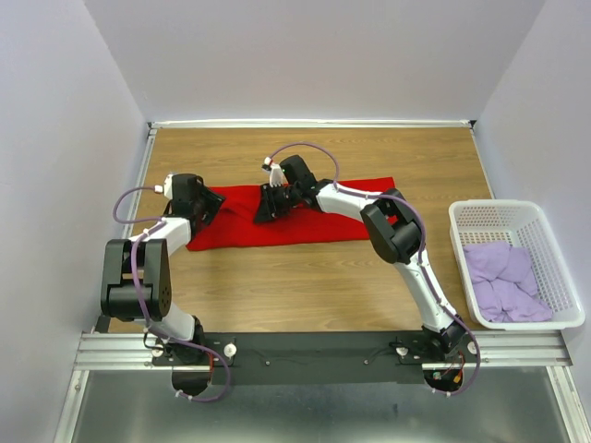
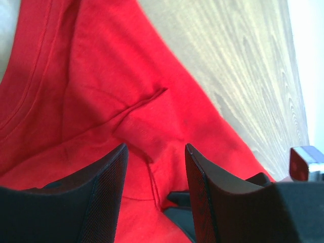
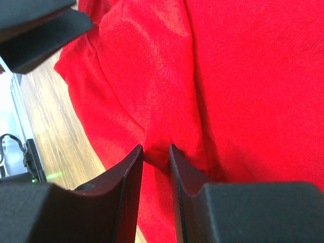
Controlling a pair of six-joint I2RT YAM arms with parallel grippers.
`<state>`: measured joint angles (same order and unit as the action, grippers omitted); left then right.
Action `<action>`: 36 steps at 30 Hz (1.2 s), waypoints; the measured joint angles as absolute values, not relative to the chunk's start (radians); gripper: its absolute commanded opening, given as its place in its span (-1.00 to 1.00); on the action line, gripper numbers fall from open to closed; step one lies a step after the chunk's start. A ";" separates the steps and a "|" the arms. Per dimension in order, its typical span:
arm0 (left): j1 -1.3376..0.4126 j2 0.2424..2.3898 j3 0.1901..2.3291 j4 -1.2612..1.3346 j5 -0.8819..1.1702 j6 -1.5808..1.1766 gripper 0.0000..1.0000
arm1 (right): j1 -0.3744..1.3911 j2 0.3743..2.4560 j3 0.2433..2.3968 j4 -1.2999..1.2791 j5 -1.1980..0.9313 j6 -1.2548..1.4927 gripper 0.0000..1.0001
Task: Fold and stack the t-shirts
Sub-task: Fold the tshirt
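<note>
Your right gripper (image 3: pixel 155 149) pinches narrowly on a raised ridge of the bright red cloth t-shirt (image 1: pixel 314 220), which is spread left of centre on the wooden table (image 1: pixel 369 286). Your left gripper (image 2: pixel 156 152) stands jaws apart over the shirt's left end, with a hemmed fold between them. Bare wood borders both long edges. The white lattice basket (image 1: pixel 499 205) of pale lilac shirts (image 1: pixel 503 277) sits well right.

No words, numbers, brand names or signs can be read in any of the views. The red t-shirt (image 1: pixel 323 224) is plain cloth, with no print and no tag that can be read.
</note>
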<state>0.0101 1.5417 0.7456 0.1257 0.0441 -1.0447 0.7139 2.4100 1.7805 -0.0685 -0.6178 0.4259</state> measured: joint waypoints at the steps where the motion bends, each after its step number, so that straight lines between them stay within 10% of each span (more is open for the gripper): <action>1: 0.009 1.542 0.740 0.126 0.044 -1.050 0.14 | 0.714 2.410 1.780 -0.068 -0.618 0.426 -0.30; 18: 0.006 1.624 0.729 0.204 0.067 -1.083 0.09 | 0.714 2.410 1.778 -0.068 -0.620 0.426 -0.30; 28: 0.006 1.640 0.731 0.223 0.040 -1.064 -0.60 | 0.713 2.410 1.777 -0.068 -0.627 0.426 -0.30; 36: 0.016 1.640 0.744 0.207 -0.003 -1.022 -0.70 | 0.713 2.402 1.765 -0.067 -0.627 0.426 -0.30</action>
<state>0.0158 1.6402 0.7444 0.2073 -0.0032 -1.0222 0.7132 2.4023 1.7653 -0.0673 -0.6266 0.4263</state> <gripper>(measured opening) 0.151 0.351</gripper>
